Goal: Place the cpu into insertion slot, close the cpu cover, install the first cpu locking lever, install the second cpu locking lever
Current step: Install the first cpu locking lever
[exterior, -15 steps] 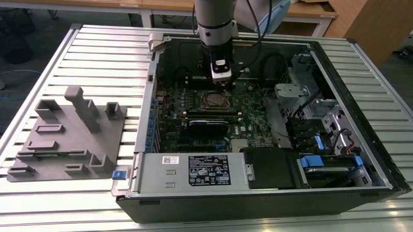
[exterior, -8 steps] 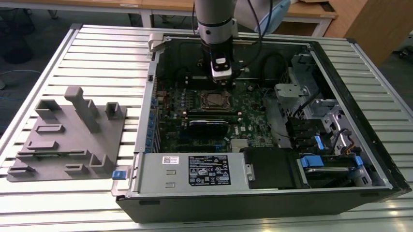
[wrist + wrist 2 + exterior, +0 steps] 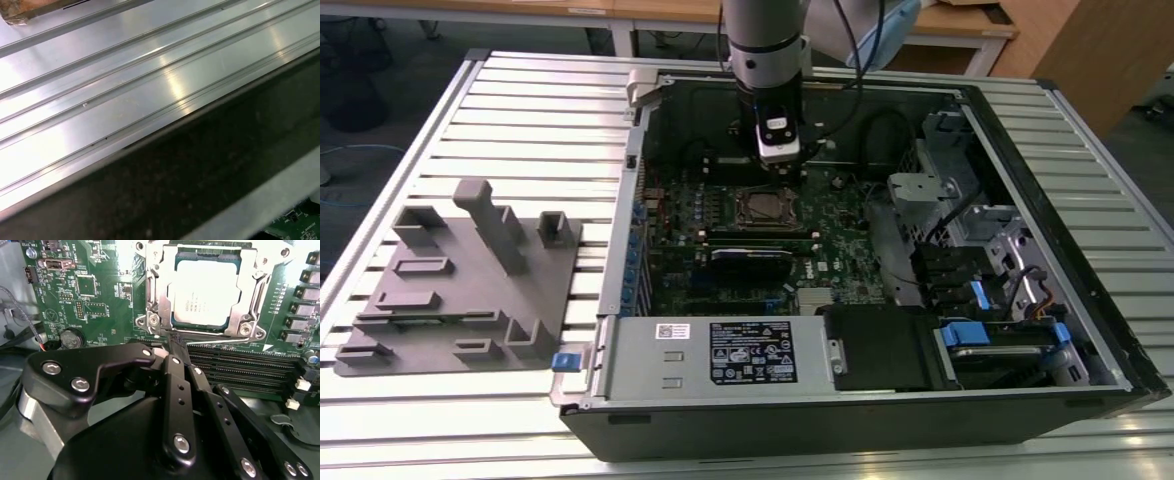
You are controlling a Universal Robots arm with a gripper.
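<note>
On the table [image 3: 520, 110], in an open computer case [image 3: 854, 415], the gripper [image 3: 172, 342], pressed together, hangs beside the cpu cover [image 3: 155, 295] lowered over the cpu [image 3: 205, 290] in its insertion slot [image 3: 200, 326]; a skewed push could gouge the motherboard [image 3: 100, 310].

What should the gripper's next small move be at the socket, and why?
Probably ease the gripper down at the edge of the cpu cover nearest it: the cpu already sits under the closed cover, and the shut gripper hangs beside that edge.

Arm [image 3: 765, 40] upright, hand [image 3: 173, 342] pointing down, fingers [image 3: 176, 377] pressed together.
</note>
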